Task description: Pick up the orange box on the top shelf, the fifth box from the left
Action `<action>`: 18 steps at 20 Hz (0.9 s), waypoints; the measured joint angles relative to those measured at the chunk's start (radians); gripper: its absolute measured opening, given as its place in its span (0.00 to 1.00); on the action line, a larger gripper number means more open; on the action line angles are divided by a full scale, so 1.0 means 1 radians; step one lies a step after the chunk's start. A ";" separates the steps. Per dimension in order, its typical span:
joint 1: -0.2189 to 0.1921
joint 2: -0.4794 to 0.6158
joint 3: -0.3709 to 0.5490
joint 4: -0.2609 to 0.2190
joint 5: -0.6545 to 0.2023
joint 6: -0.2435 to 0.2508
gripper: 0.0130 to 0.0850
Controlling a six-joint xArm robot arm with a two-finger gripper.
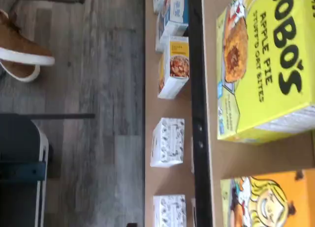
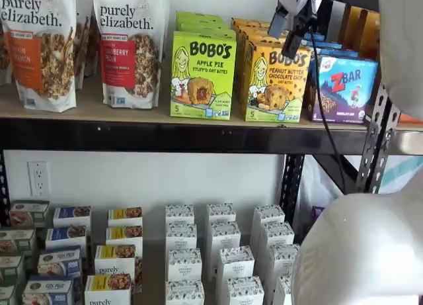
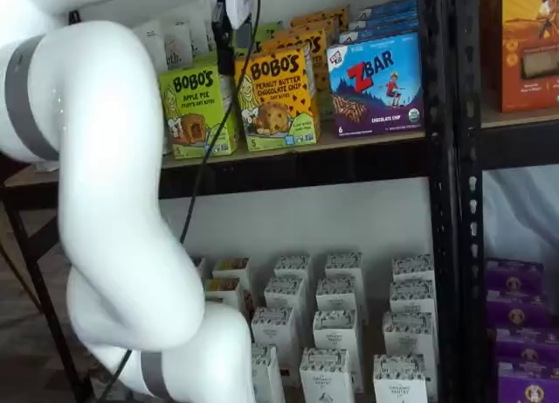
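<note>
up on the top shelf (image 2: 132, 113) sits the orange box (image 2: 276, 82), between the apple pie box (image 2: 201, 77) and zbar box (image 2: 344, 88); gripper (image 2: 294, 22) hovers before it, grip state unclear.

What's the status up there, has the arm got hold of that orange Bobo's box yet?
Gripper above the orange box, fingers' state unclear. Box upright on the top shelf, not grasped. Apple Pie box and ZBar box crowd both sides.
</note>
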 joint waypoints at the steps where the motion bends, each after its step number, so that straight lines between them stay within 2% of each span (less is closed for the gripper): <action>1: -0.001 0.009 -0.012 -0.008 0.001 -0.003 1.00; 7: -0.005 0.053 -0.051 -0.046 -0.048 -0.020 1.00; 18: 0.020 0.132 -0.077 -0.123 -0.132 -0.027 1.00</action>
